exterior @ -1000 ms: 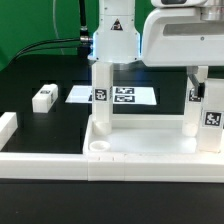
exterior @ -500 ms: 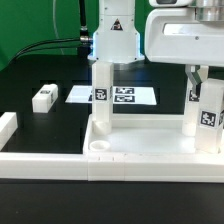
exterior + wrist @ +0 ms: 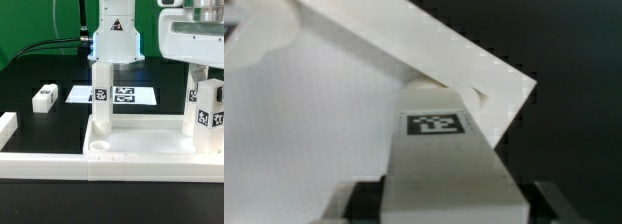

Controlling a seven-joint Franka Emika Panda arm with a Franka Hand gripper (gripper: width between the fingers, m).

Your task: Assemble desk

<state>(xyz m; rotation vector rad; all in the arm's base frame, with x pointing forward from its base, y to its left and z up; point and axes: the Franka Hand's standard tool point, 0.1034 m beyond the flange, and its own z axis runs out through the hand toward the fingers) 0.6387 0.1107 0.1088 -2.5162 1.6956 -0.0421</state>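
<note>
The white desk top (image 3: 140,150) lies tray-side up by the front border wall. Two white tagged legs stand upright in its far corner sockets, one on the exterior view's left (image 3: 101,100) and one on the right (image 3: 192,98). My gripper (image 3: 207,78) is shut on a third leg (image 3: 208,118) and holds it upright over the near right corner of the top. In the wrist view the leg (image 3: 441,150) with its tag runs out from between my fingers (image 3: 370,200), with the desk top (image 3: 295,120) behind it. A fourth leg (image 3: 44,97) lies loose on the table at the left.
The marker board (image 3: 128,96) lies flat behind the desk top. Low white border wall pieces run along the front (image 3: 45,162) and at the left edge (image 3: 8,128). The robot's base (image 3: 115,40) stands at the back.
The hand has turned. The held leg has turned about its own axis and now shows two tagged faces.
</note>
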